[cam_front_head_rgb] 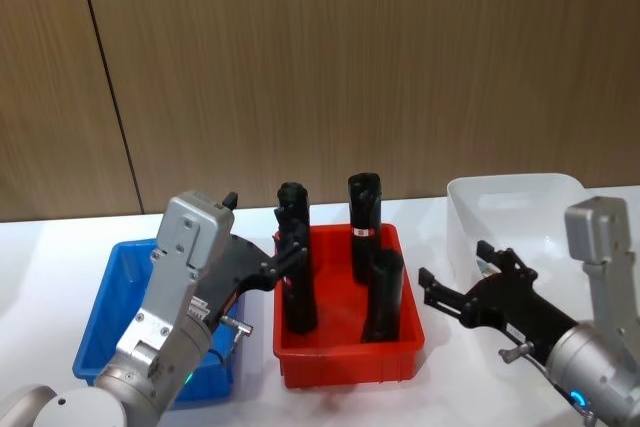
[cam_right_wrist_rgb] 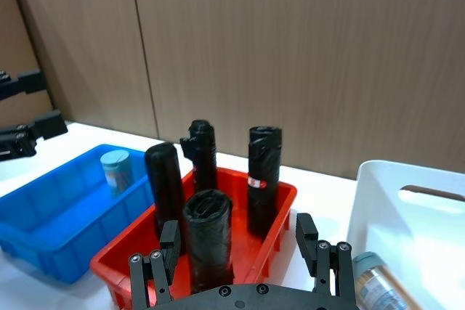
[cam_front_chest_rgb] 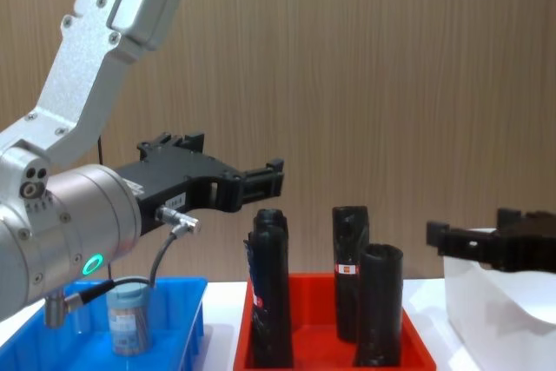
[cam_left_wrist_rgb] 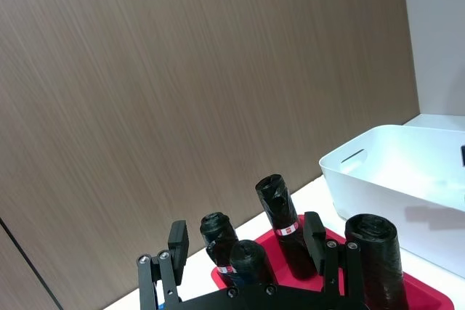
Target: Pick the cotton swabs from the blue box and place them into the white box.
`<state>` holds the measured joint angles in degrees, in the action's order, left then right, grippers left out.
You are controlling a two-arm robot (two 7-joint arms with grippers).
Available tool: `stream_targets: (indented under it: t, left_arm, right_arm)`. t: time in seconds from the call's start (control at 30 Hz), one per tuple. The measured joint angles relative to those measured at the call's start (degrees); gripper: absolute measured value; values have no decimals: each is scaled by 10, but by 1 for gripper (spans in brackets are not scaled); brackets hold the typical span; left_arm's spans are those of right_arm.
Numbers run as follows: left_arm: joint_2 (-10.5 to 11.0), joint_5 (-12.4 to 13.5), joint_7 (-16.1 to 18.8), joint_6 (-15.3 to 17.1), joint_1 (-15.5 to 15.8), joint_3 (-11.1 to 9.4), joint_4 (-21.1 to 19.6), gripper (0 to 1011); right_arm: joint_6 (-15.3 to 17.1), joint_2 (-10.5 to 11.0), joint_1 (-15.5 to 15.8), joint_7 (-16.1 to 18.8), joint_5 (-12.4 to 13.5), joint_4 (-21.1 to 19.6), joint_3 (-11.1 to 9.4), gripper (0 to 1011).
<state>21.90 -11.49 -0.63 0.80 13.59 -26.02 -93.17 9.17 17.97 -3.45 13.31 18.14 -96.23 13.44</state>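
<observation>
Three bins stand in a row on the white surface [cam_front_head_rgb: 50, 247]: blue box [cam_front_head_rgb: 120, 277] on the robot's left, red tray [cam_front_head_rgb: 345, 357] in the middle, white box [cam_front_head_rgb: 470, 207] on the right. The red tray holds four upright black rolls [cam_front_head_rgb: 385, 292]. One swab jar [cam_front_chest_rgb: 129, 317] stands upright in the blue box, near its far wall in the right wrist view [cam_right_wrist_rgb: 116, 170]. A second swab jar [cam_right_wrist_rgb: 381, 284] lies tilted inside the white box, by the left wall, its grey-blue lid toward that wall. Left end effector [cam_front_chest_rgb: 261, 182] is raised in the air, above the gap between blue box and red tray, fingers pointing toward the rolls; in the head view its tips overlap the nearest left roll [cam_front_head_rgb: 290, 252]. Its fingers [cam_left_wrist_rgb: 178, 241] stand apart with nothing between them: open and empty. Right end effector [cam_front_head_rgb: 450, 292] hangs above the surface between the red tray and the white box, pointing toward the tray; in the chest view it sits just in front of the white box's rim [cam_front_chest_rgb: 460, 245]. Its fingers [cam_right_wrist_rgb: 305, 230] are also spread apart and empty. Neither end effector touches a jar or a bin. A brown wood-panel wall [cam_front_head_rgb: 350, 57] stands behind the surface.
</observation>
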Motion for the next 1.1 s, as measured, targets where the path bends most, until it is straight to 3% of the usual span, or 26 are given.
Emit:
stream_targets:
  t: [0.37, 1.1]
  left_arm:
    - [0, 0, 0, 0, 0, 0, 0, 1004]
    - [0, 0, 0, 0, 0, 0, 0, 1004]
  right_arm:
    - [23, -16, -37, 46, -13, 54, 8, 1002]
    - [17, -42, -91, 91, -48, 133, 24, 1002]
